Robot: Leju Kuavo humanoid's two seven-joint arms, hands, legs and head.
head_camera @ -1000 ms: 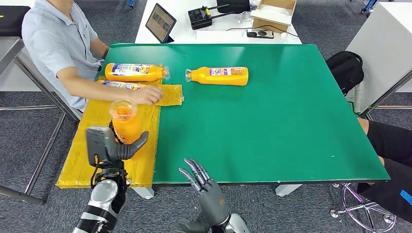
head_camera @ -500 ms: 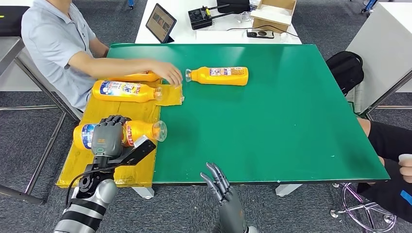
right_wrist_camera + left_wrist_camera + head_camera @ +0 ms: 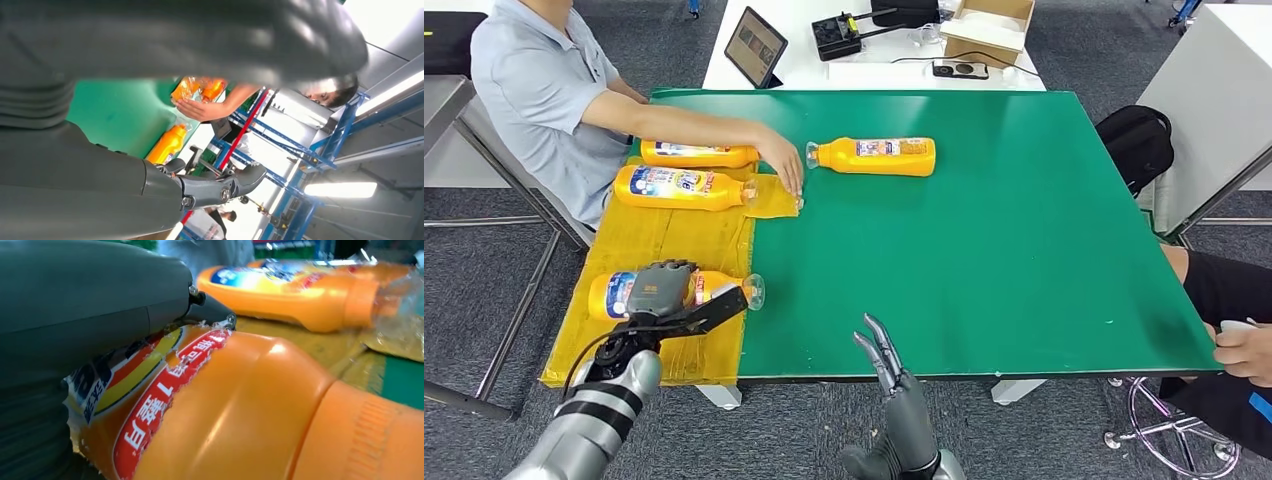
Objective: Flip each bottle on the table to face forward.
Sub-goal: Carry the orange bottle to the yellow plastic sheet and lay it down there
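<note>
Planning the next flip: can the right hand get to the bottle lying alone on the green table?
Probably yes: the right hand is empty at the near edge, with bare green table between it and the bottle.

Right grey ribbed hand (image 3: 150,145), foreground; orange plastic bottle (image 3: 167,144) lying on green table surface (image 3: 110,112); person's hand (image 3: 192,109) beyond.
</note>
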